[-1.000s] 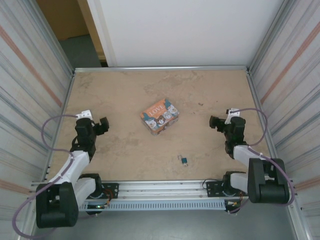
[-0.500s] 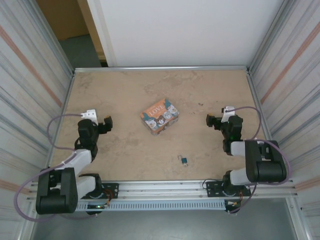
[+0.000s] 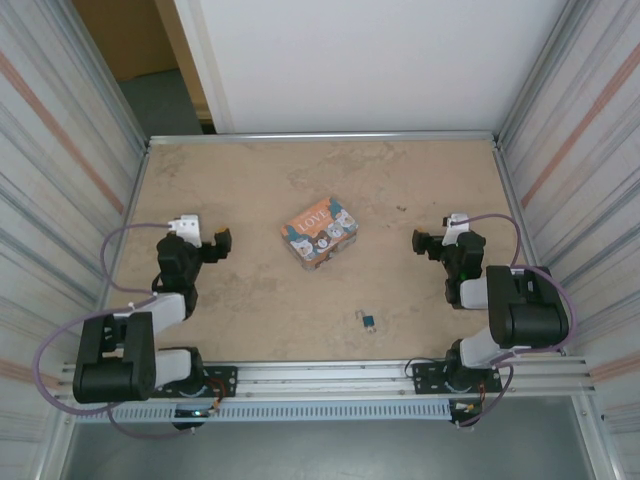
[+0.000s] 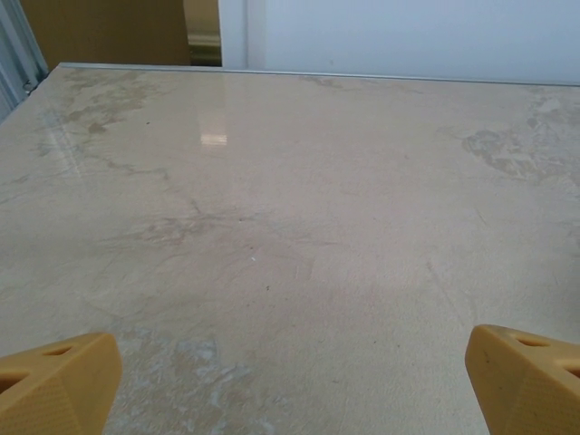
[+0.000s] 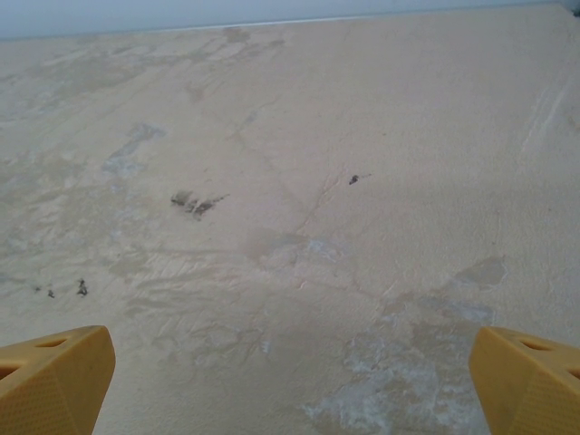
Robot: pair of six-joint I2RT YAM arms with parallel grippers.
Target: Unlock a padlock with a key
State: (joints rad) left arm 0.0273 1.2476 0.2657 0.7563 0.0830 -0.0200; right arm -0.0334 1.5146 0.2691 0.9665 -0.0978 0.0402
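My left claw (image 4: 290, 385) spread wide, empty. My right claw (image 5: 290, 381) spread wide. Blue padlock (image 3: 371, 322) near tabletop (image 3: 250, 180) front edge; tiny dark bit beside it, maybe key (image 3: 361, 316).

Padlock (image 3: 370, 322) on table (image 3: 250, 180), before tin (image 3: 319, 232)

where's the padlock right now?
Top view: the padlock lies on the table, slightly right of centre, between the orange tin and the near edge.
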